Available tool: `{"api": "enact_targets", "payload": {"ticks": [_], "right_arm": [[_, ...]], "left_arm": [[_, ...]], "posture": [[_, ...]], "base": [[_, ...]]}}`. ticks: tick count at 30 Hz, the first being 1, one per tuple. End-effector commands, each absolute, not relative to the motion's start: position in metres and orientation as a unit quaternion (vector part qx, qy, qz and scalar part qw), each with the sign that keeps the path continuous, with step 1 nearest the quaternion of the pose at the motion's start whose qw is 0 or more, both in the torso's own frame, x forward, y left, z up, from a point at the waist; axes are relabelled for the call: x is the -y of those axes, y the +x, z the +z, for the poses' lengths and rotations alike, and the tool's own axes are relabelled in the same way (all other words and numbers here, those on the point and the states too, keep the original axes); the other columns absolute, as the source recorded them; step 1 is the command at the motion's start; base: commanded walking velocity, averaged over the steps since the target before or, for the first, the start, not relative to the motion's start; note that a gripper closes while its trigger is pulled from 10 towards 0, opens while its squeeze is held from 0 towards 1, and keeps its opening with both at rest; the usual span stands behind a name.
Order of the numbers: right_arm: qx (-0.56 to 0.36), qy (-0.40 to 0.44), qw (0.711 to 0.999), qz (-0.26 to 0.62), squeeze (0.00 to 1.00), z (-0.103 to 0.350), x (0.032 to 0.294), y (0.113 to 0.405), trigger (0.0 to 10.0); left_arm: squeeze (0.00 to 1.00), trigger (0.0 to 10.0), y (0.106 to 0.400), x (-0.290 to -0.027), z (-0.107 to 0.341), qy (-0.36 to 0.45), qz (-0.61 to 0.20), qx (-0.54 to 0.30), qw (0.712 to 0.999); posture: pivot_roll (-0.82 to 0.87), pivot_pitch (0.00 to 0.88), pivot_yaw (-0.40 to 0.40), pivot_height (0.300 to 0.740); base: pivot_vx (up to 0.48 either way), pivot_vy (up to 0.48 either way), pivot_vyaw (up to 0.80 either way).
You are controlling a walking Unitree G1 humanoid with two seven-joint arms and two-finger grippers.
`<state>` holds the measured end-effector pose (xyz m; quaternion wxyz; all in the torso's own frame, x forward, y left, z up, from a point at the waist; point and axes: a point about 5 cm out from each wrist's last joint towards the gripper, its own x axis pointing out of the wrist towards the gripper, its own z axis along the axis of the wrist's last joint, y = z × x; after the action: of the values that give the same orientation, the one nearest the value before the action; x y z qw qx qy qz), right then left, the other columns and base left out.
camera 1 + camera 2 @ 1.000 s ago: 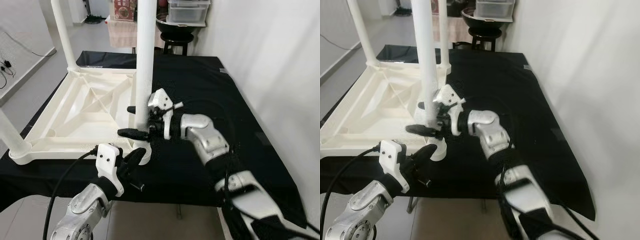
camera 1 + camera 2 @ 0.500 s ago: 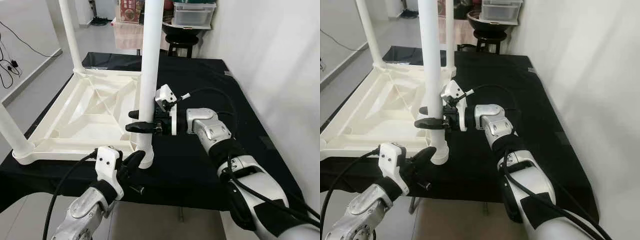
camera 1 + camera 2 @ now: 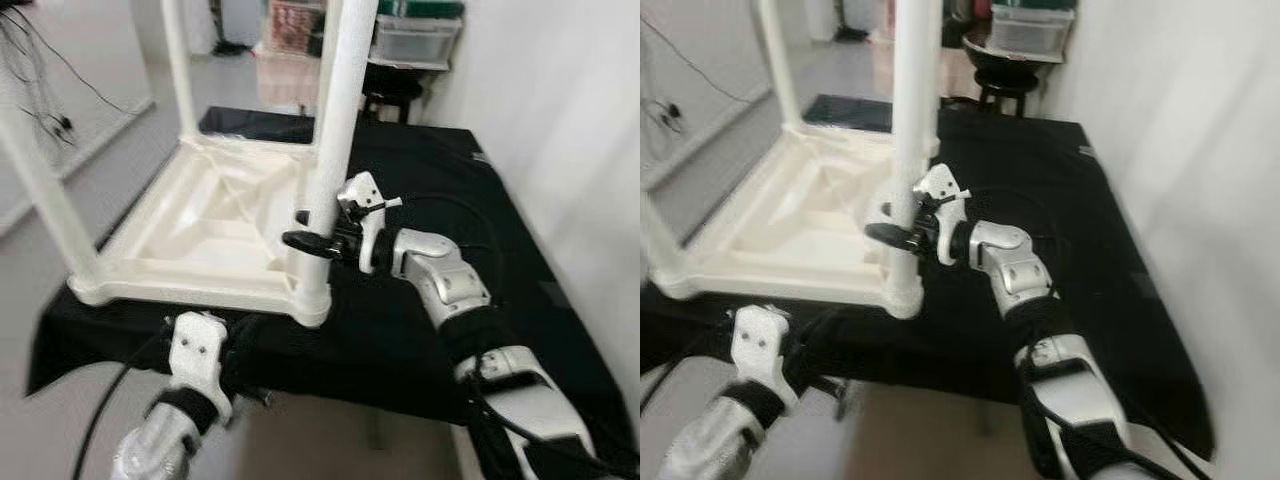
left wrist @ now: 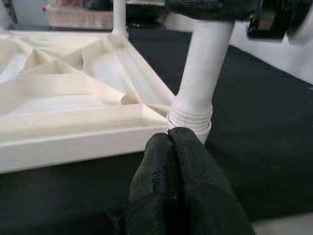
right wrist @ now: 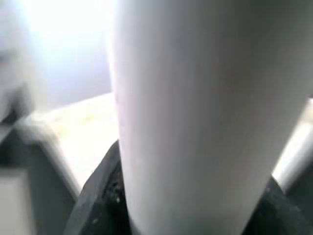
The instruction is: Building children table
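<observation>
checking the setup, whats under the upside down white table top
A black cloth lies under the table top and spreads past it. What the cloth rests on is covered. The right pincer grips the near leg.

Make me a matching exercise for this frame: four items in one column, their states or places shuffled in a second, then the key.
Items
1. right pincer
2. left pincer
3. tabletop
4. black cloth

States
A. upside down, legs pointing up
B. clamped around the near white leg
C. closed, just below the near corner
D. covers the work surface

Pairs: 1-B, 2-C, 3-A, 4-D
</observation>
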<state>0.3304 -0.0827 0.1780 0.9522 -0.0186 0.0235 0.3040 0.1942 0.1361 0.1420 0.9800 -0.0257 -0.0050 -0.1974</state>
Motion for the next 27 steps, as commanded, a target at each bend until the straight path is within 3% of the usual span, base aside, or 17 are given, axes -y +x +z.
{"api": "enact_targets", "payload": {"ticks": [1, 7, 8, 11, 12, 16, 17, 18, 19, 20, 24, 27], "right_arm": [[-0.131, -0.057, 0.968, 0.206, 0.00, 0.141, 0.101, 0.313, 0.0], [-0.107, -0.063, 0.968, 0.218, 0.00, 0.147, 0.085, 0.328, 0.0], [-0.110, -0.061, 0.970, 0.210, 0.00, 0.150, 0.084, 0.331, 10.0], [-0.107, -0.049, 0.969, 0.219, 0.00, 0.155, 0.082, 0.334, 10.0], [-0.089, -0.026, 0.959, 0.267, 1.00, 0.170, 0.076, 0.337, 10.0], [-0.078, -0.017, 0.950, 0.301, 1.00, 0.178, 0.071, 0.334, 10.0], [-0.031, -0.022, 0.914, 0.405, 1.00, 0.197, 0.065, 0.335, 10.0], [-0.031, -0.022, 0.914, 0.405, 1.00, 0.197, 0.065, 0.335, 10.0], [-0.017, -0.025, 0.887, 0.460, 0.87, 0.203, 0.064, 0.337, 10.0], [-0.006, -0.031, 0.868, 0.496, 0.04, 0.207, 0.065, 0.338, 10.0], [-0.005, -0.056, 0.820, 0.569, 0.00, 0.205, 0.063, 0.347, 10.0], [-0.012, -0.056, 0.816, 0.576, 0.00, 0.205, 0.062, 0.351, 10.0]], "left_arm": [[0.00, 10.0, 0.195, -0.135, 0.145, -0.019, -0.202, 0.013, 0.979], [0.00, 10.0, 0.208, -0.132, 0.144, -0.025, -0.239, 0.020, 0.971], [0.00, 10.0, 0.209, -0.131, 0.144, -0.025, -0.240, 0.019, 0.970], [0.00, 10.0, 0.209, -0.131, 0.144, -0.025, -0.241, 0.018, 0.970], [0.00, 10.0, 0.210, -0.130, 0.143, -0.028, -0.239, 0.017, 0.971], [0.00, 10.0, 0.210, -0.130, 0.143, -0.032, -0.237, 0.017, 0.971], [0.00, 10.0, 0.211, -0.129, 0.141, -0.037, -0.240, 0.015, 0.970], [0.00, 10.0, 0.211, -0.129, 0.141, -0.037, -0.240, 0.015, 0.970], [0.00, 10.0, 0.212, -0.128, 0.141, -0.039, -0.242, 0.015, 0.969], [0.00, 10.0, 0.213, -0.128, 0.140, -0.041, -0.244, 0.015, 0.969], [0.00, 10.0, 0.214, -0.126, 0.139, -0.042, -0.248, 0.015, 0.968], [0.00, 10.0, 0.214, -0.125, 0.139, -0.042, -0.248, 0.015, 0.968]], "posture": [[0.05, 0.116, -0.054, 0.740], [0.06, 0.094, -0.059, 0.740], [0.06, 0.093, -0.060, 0.740], [0.07, 0.089, -0.062, 0.740], [0.07, 0.080, -0.067, 0.740], [0.08, 0.079, -0.068, 0.740], [0.08, 0.064, -0.078, 0.740], [0.08, 0.064, -0.078, 0.740], [0.08, 0.062, -0.079, 0.740], [0.08, 0.062, -0.079, 0.740], [0.08, 0.050, -0.087, 0.740], [0.09, 0.044, -0.092, 0.740]], "base": [[0.000, 0.000, 0.00], [0.000, 0.000, 0.00], [0.000, 0.000, 0.00], [0.000, 0.000, 0.00], [0.000, 0.000, 0.00], [0.000, 0.000, 0.00], [0.000, 0.000, 0.00], [0.000, 0.000, 0.00], [0.000, 0.000, 0.00], [0.000, 0.000, 0.00], [0.000, 0.000, 0.00], [0.000, 0.000, 0.00]]}}
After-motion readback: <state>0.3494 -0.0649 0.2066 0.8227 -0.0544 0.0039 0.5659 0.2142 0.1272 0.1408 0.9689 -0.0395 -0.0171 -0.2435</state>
